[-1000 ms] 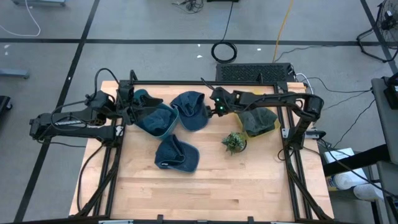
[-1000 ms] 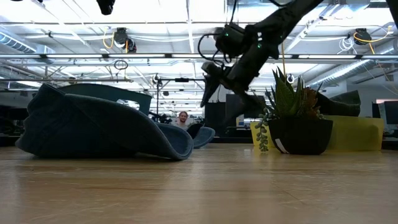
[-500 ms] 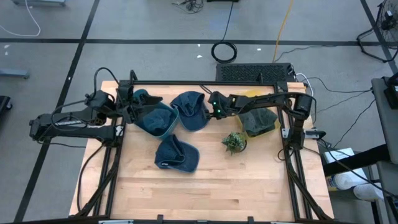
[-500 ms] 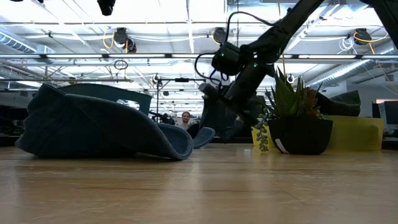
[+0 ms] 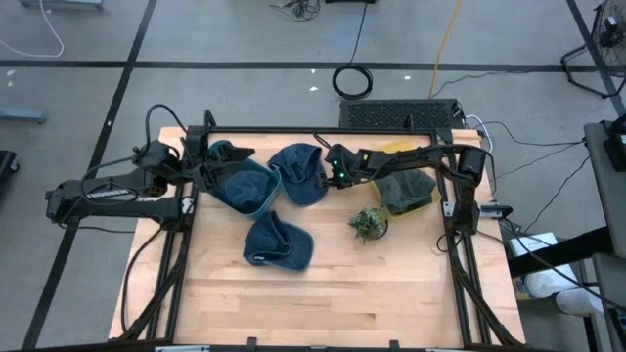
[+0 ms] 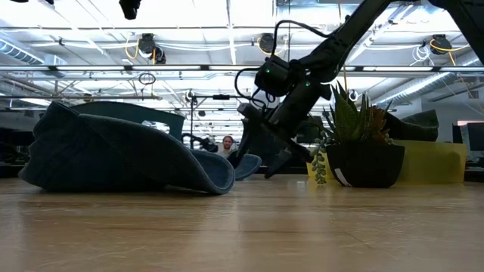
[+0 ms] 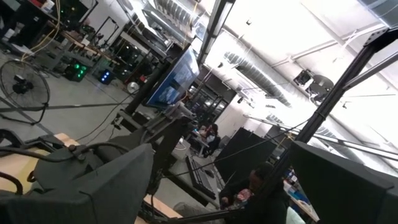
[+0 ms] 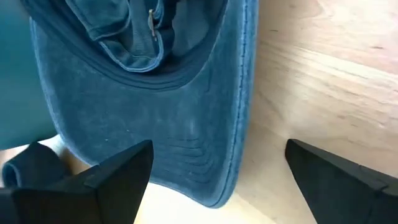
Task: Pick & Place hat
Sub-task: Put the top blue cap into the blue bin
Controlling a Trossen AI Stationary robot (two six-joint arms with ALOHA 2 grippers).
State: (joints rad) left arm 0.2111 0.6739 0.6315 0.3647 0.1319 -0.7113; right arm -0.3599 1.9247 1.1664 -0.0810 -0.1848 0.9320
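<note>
High view: the wooden counter (image 5: 333, 293) fills the frame between the two dark arms, and on it lie three blue hats, a fourth olive one on a yellow thing at the right, and a small potted plant (image 5: 369, 224). The left arm reaches in from the left edge, its left gripper (image 5: 202, 172) wide open and empty beside the left hat (image 5: 242, 184); it seems to be waiting. The right arm stretches across from the right post, and its right gripper (image 5: 331, 166) sits at the right edge of the middle hat (image 5: 299, 173), the likely target. The near hat (image 5: 278, 242) lies apart, closer to the front edge. In the right wrist view the two dark fingers (image 8: 106, 180) are spread fully, holding nothing, with the brim (image 8: 186, 143) of the middle hat lying flat on the wood between them. The low view shows this gripper just above the counter, tilted, with the plant close by. The risk from here, as I judge it, is a poor bite: the brim is thin and flat, so the fingers may close on air or scrape the wood, or pinch only the edge, letting the soft cloth slip out on the lift. A wide swing afterwards could also knock the plant over.
</note>
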